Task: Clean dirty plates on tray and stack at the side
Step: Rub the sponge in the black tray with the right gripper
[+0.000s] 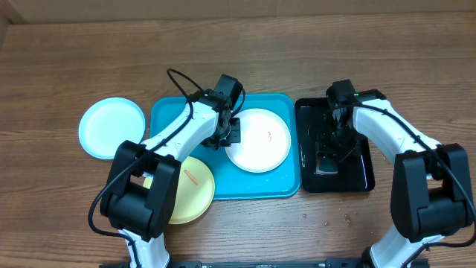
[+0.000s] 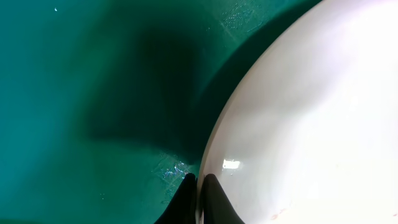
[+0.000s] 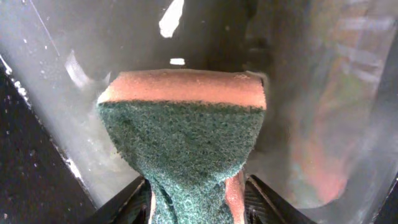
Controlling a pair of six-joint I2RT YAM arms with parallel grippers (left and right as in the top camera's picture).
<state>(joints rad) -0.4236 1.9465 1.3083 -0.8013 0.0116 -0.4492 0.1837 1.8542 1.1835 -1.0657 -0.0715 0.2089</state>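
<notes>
The white plate [image 1: 260, 140] with a small orange smear lies on the right half of the turquoise tray [image 1: 167, 112]. My left gripper [image 1: 232, 132] is shut on the plate's left rim; the left wrist view shows both fingers [image 2: 199, 183] pinching the rim of the white plate [image 2: 311, 118] over the tray [image 2: 74, 93]. The pale mint-blue plate [image 1: 111, 127] lies on the table left of the tray. The yellow-green plate [image 1: 192, 190] with an orange smear overlaps the tray's front left corner. My right gripper [image 1: 338, 138] is closing on a green-and-orange sponge [image 3: 183, 137] over the black tray [image 1: 361, 167].
The glossy black tray stands right of the turquoise tray, touching it. Both arms reach in from the near edge of the wooden table. A few crumbs lie on the table in front of the black tray.
</notes>
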